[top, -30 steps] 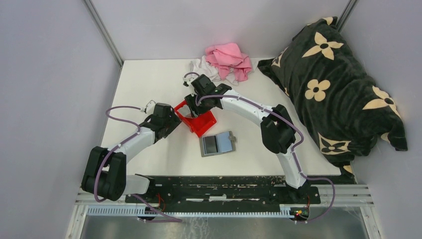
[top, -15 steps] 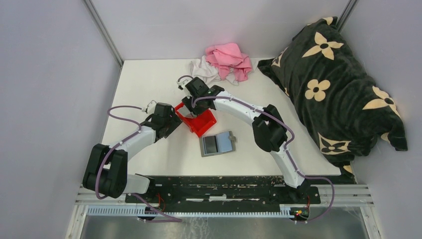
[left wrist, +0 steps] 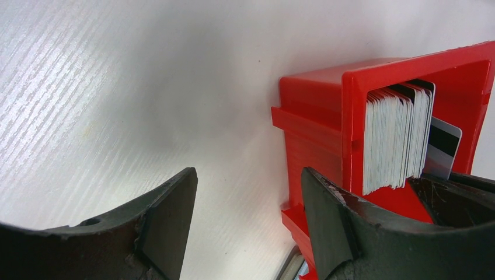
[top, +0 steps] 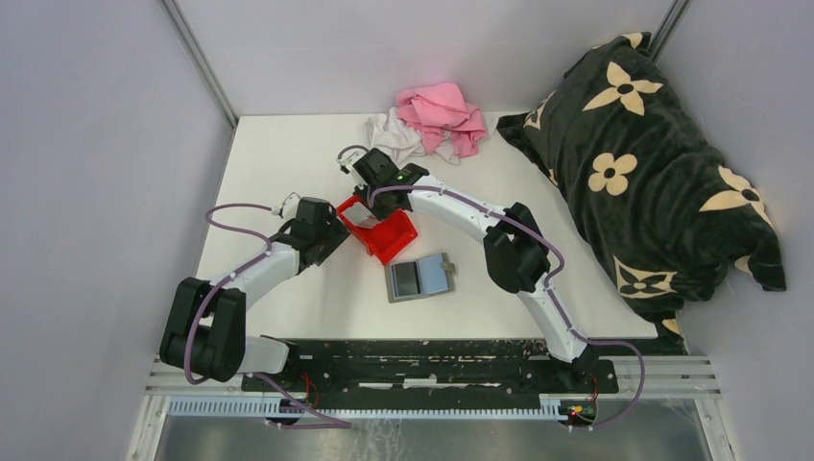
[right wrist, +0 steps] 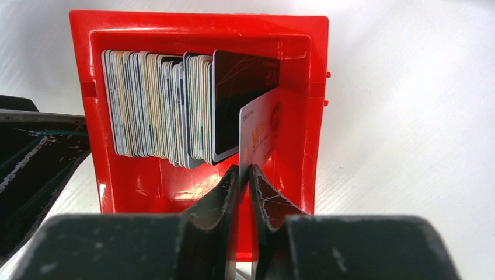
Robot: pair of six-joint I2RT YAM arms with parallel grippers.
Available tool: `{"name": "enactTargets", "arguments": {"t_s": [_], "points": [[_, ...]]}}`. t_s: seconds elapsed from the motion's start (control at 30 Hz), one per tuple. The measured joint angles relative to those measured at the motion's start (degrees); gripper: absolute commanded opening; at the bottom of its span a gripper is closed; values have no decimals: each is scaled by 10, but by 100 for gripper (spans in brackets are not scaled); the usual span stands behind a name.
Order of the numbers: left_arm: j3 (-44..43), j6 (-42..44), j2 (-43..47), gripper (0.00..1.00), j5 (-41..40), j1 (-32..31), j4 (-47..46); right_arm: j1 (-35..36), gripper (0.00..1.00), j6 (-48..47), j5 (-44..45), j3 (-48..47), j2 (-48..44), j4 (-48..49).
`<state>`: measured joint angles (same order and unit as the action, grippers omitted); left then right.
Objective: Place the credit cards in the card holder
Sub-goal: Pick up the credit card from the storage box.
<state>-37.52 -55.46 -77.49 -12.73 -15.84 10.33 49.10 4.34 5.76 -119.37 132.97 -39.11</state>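
The credit cards stand on edge as a stack in a red bin at mid-table. My right gripper reaches into the bin from above and is shut on one light card at the stack's right end, next to a black card. The card holder lies opened flat on the table, just nearer than the bin. My left gripper is open beside the bin, only bare table between its fingers. Its right finger is close against the bin's outer wall.
Pink and white cloths lie bunched at the table's far edge. A black cushion with cream flowers covers the right side. Grey walls close in the table on the left and at the back.
My right gripper has shifted a little left over the bin and closed its jaws onto one card. The left arm has stayed still.
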Motion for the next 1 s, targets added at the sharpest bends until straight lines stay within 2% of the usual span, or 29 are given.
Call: {"name": "enactTargets", "arguments": {"t_s": [0.2, 0.37, 0.5, 0.67, 0.77, 1.0], "points": [[0, 0, 1, 74, 0, 0, 1, 4, 1, -12, 28, 0, -1, -5], [0, 0, 12, 76, 0, 0, 5, 5, 1, -17, 53, 4, -11, -15], [-3, 4, 42, 80, -2, 0, 16, 7, 1, -17, 63, 35, -52, -18], [-12, 36, 101, 83, 5, 0, 28, 8, 1, -7, 54, 86, -146, -22], [-12, 62, 150, 83, 44, 0, 24, 8, 1, 6, 30, 128, -227, -26], [45, 102, 271, 81, 215, 0, -64, -9, 1, 54, -91, 271, -407, -29]]}}
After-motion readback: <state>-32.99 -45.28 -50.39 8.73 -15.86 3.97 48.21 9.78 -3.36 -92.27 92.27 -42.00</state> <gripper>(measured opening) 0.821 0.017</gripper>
